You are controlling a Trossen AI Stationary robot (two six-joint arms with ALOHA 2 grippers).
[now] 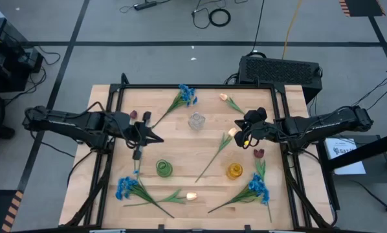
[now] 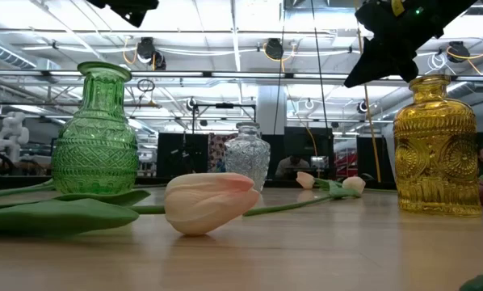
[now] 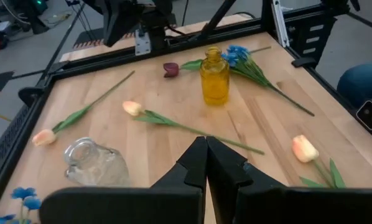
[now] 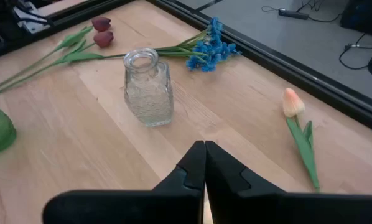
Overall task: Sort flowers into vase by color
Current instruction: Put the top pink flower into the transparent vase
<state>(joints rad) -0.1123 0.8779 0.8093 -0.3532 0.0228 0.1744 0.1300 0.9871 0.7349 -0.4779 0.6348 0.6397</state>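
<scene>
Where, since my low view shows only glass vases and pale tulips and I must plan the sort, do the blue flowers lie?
Observer: Three blue clustered flower bunches lie on the wooden table: one at the edge far from your camera, beyond the clear glass vase, and one at each near corner.
Operator: Does either gripper hold anything?
Observer: No. The wrist views show the left gripper and the right gripper shut and empty above the table.

green vase (image 1: 164,168) | yellow vase (image 1: 235,171) | clear vase (image 1: 196,121) | blue flowers (image 1: 187,95) | peach tulip (image 2: 211,202) | dark red tulip (image 1: 259,153) | pale wood bench (image 1: 180,145)
</scene>
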